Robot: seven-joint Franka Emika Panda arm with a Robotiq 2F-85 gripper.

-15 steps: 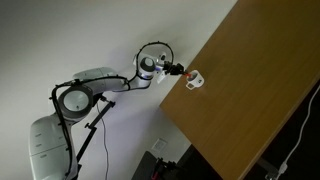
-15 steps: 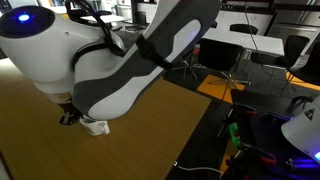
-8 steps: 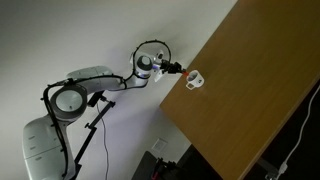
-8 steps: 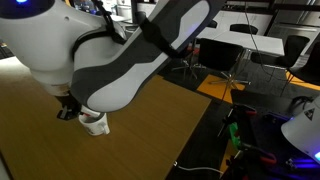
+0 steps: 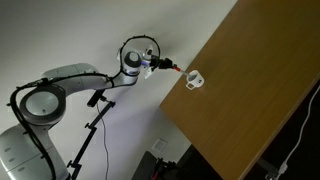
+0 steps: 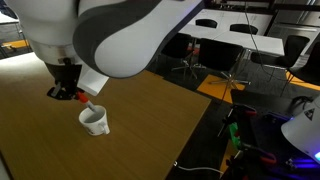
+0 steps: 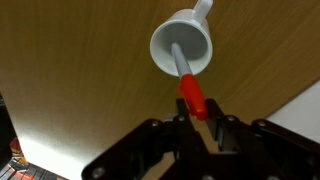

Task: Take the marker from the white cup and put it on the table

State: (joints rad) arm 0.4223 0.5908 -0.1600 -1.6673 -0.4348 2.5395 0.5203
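One marker [image 7: 188, 88], red cap, whitish body: we are gripping it by the red part, the fingers [image 7: 222, 130] of the gripper [image 7: 201, 116] pinched narrow around it, and its lower end is hanging at the mouth of the white cup [image 7: 180, 45]. We cannot tell whether it is clearing the rim.

Handling, as we judge it: we are drawing straight along the marker's own length until the tip is free. We are avoiding any sideways drag that could tip the cup.

Long axis: running from fingers to cup, slightly tilted, whitish end pointing down into the cup.

One cup, standing upright near the counter [image 7: 70, 80] edge.
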